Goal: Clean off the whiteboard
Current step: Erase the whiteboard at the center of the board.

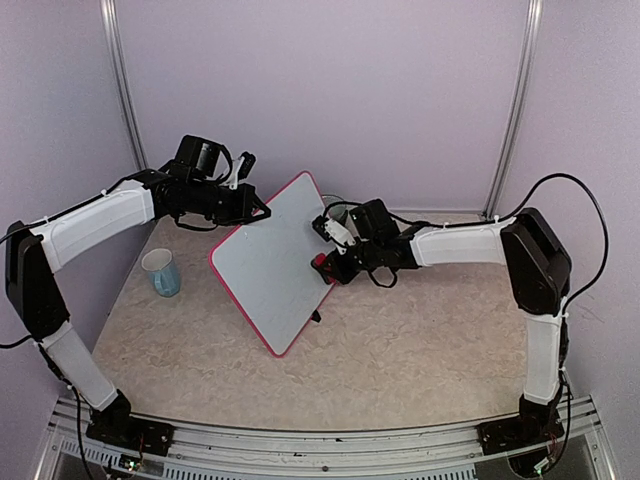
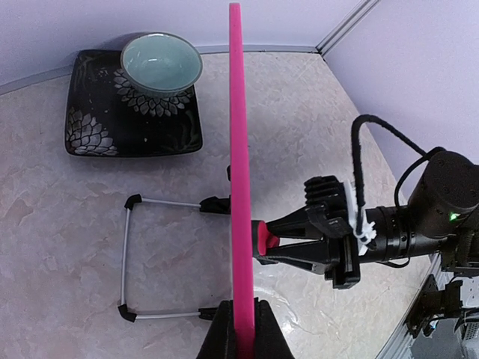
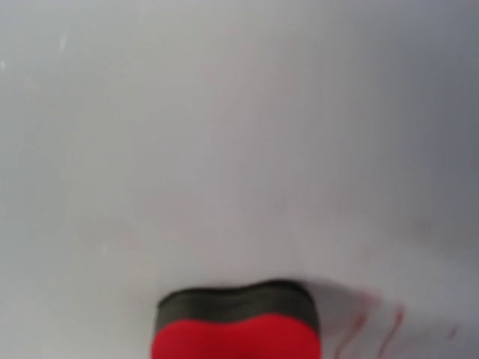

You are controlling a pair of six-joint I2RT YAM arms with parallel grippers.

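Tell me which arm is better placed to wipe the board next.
Right arm: its jaws press the red eraser against the whiteboard face, beside faint reddish marks. The left arm has its jaws clamped on the board's upper edge.

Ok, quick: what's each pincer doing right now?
Left pincer: closed on the whiteboard, gripping its pink frame.
Right pincer: closed on the red eraser, pressed against the board face.

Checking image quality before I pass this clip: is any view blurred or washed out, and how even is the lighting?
Top external: sharp, evenly lit, no glare on the whiteboard. Left wrist: sharp, with the board edge-on as a pink strip and mild sheen on the tabletop. Right wrist: out of focus, too close to the board; the eraser has soft edges.
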